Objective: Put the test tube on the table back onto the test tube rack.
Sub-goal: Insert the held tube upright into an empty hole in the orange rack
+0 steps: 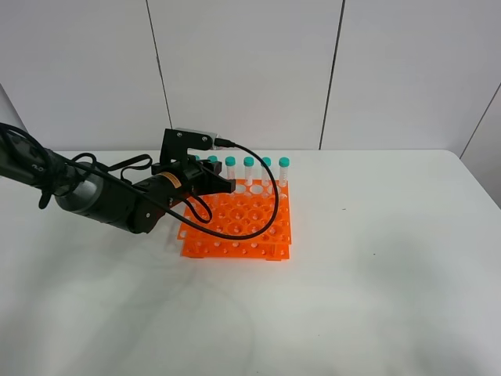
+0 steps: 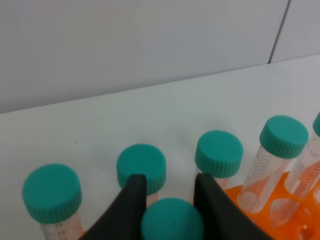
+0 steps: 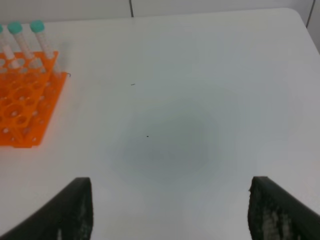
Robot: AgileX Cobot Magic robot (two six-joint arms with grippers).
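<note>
Left gripper [image 2: 167, 200] with black fingers pinching the teal screw cap of a slim clear plastic test tube [image 2: 172, 220], held above the bright orange plastic rack with its grid of round holes [image 1: 239, 223], near the rack's rear-left corner, which sits toward the back edge of the plain white matte counter [image 1: 376, 282], left of centre. Tube's long axis apparently upright, its body hidden below the cap in the wrist view. Row of matching teal-capped tubes [image 1: 249, 168] standing along the rack's back edge, just beyond the held tube. Next move judged an opening of the left gripper to release the tube. Right gripper [image 3: 170, 210] spread wide, empty, over bare counter well apart from the rack; left arm clearly the nearer
</note>
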